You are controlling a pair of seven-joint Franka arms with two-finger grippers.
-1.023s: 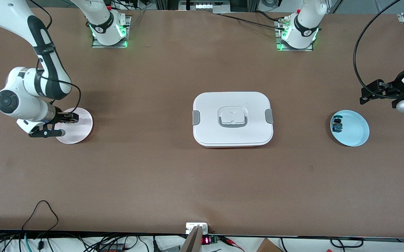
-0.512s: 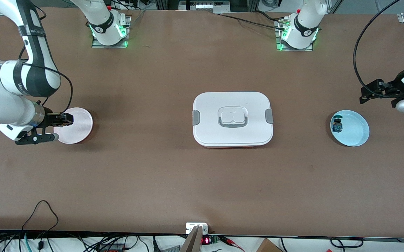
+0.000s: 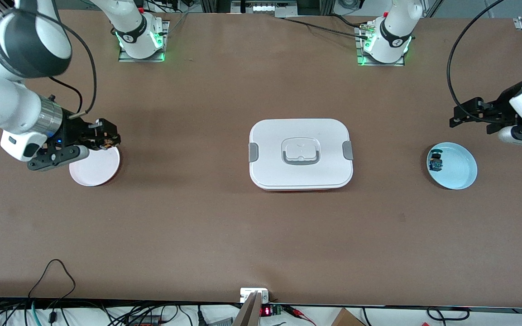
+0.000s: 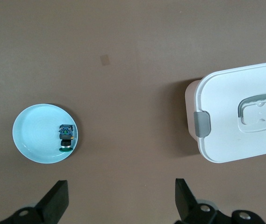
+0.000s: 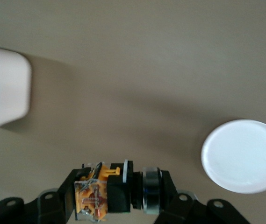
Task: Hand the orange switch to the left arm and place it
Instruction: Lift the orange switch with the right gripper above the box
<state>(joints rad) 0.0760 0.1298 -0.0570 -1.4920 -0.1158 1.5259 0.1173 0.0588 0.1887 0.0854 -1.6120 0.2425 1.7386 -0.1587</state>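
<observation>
Presently, I find the orange switch (image 5: pixel 116 189) clamped between the fingers of the right gripper (image 3: pixel 103 139), its orange end to one side of the pinch and its black and metal body to the other. I place the right gripper up in the air over the rim of the pink plate (image 3: pixel 94 166), on the edge that faces the box (image 3: pixel 300 154). The plate itself is bare and sits toward the right arm's end of the table, well apart from the box.

The box stands at the middle of the table, lid on, grey side clips closed, a red rim showing at its base.

Toward the left arm's end, also well apart from the box, I note a light blue plate (image 3: pixel 457 172) holding a small blue-and-black component (image 3: pixel 435 162) near the plate's rim on the box side.

The left gripper (image 3: pixel 457 120) hangs in the air over bare table beside the blue plate, and its fingers (image 4: pixel 57 201) are spread wide with nothing between them. From the left wrist view, both the blue plate and one end of the box are in sight below it.
</observation>
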